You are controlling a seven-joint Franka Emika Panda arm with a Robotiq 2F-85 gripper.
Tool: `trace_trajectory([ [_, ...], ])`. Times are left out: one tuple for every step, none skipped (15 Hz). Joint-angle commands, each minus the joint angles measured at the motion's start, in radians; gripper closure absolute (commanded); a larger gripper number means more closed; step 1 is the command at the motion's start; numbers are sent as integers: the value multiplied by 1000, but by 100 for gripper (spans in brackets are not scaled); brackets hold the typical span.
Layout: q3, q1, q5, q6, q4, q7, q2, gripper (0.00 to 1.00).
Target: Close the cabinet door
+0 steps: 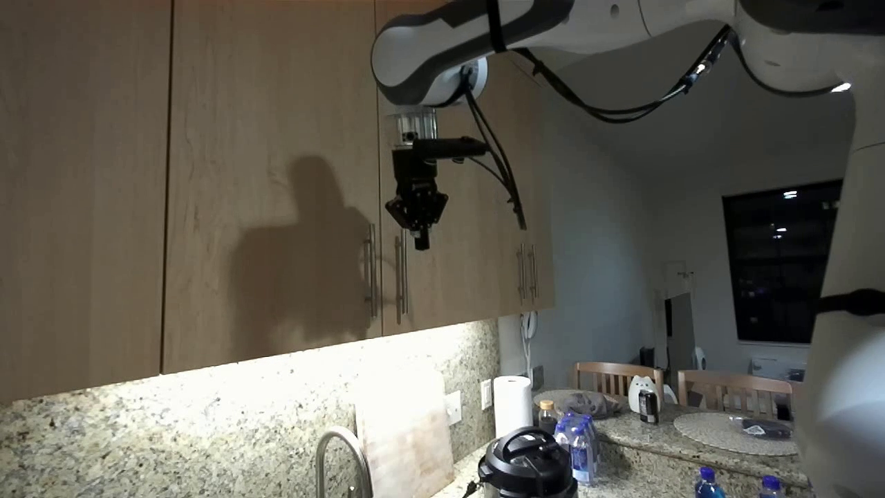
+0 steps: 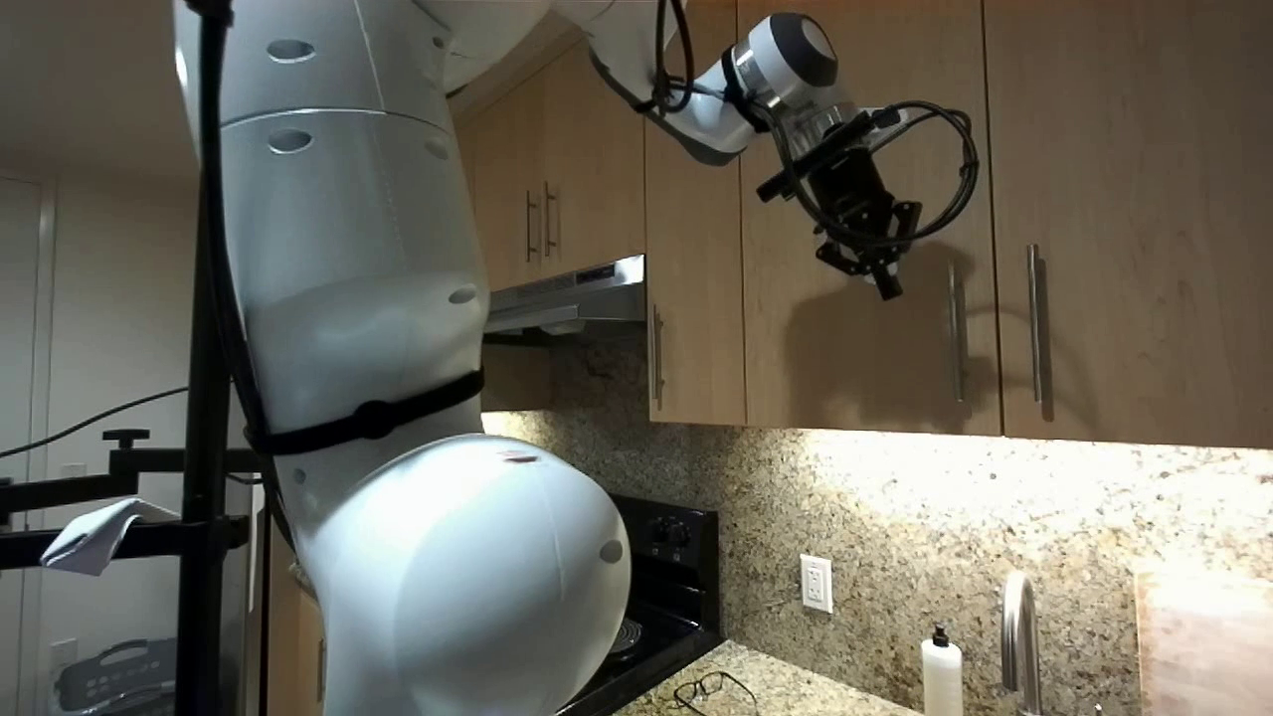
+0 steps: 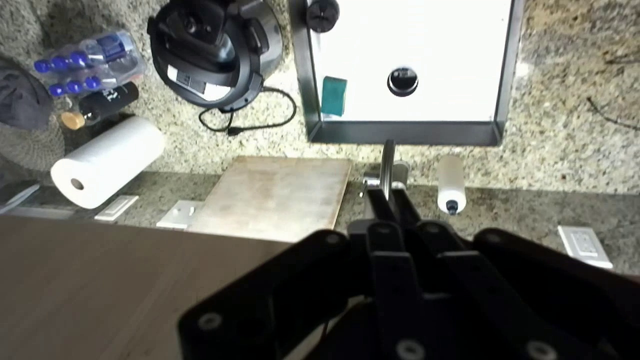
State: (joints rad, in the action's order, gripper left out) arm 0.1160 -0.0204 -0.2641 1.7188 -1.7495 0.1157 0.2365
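Flat light-brown cabinet doors show in both exterior views. Two of them, a left-hand cabinet door [image 1: 235, 138] [image 2: 865, 328] and the neighbouring cabinet door [image 1: 470, 270] [image 2: 1144, 249], meet at a seam with a slim vertical bar handle on each side [image 1: 373, 270] [image 2: 1035, 323]. Their faces and lower edges look flush. I cannot tell which one the task means. My gripper [image 1: 421, 238] [image 2: 888, 283] points down in front of them near the handles, apparently apart from them, and casts a shadow. In the wrist view my gripper [image 3: 387, 194] is shut and empty. A wood panel [image 3: 100, 295] fills the lower left.
Below are a faucet [image 1: 343, 443], a leaning board [image 1: 404, 429], a sink [image 3: 410, 132] and a black-lidded cooker [image 1: 529, 460]. A paper towel roll [image 1: 513, 404] and water bottles [image 1: 581, 449] stand farther along. A range hood [image 2: 567, 298] juts out beside the cabinets.
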Motion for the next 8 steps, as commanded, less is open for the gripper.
trace_trajectory([
  [-24,-21,45,-56,-128,-71,71,93],
  [-25,-25,48,-66,-159,-74,83,93],
  [-26,-27,51,-70,-189,-77,96,93],
  [-27,-29,53,-70,-218,-77,108,93],
  [-29,-32,56,-71,-245,-77,119,93],
  [-32,-36,60,-69,-273,-81,132,93],
  [-33,-37,61,-71,-300,-80,146,93],
  [-35,-39,64,-73,-325,-84,159,93],
])
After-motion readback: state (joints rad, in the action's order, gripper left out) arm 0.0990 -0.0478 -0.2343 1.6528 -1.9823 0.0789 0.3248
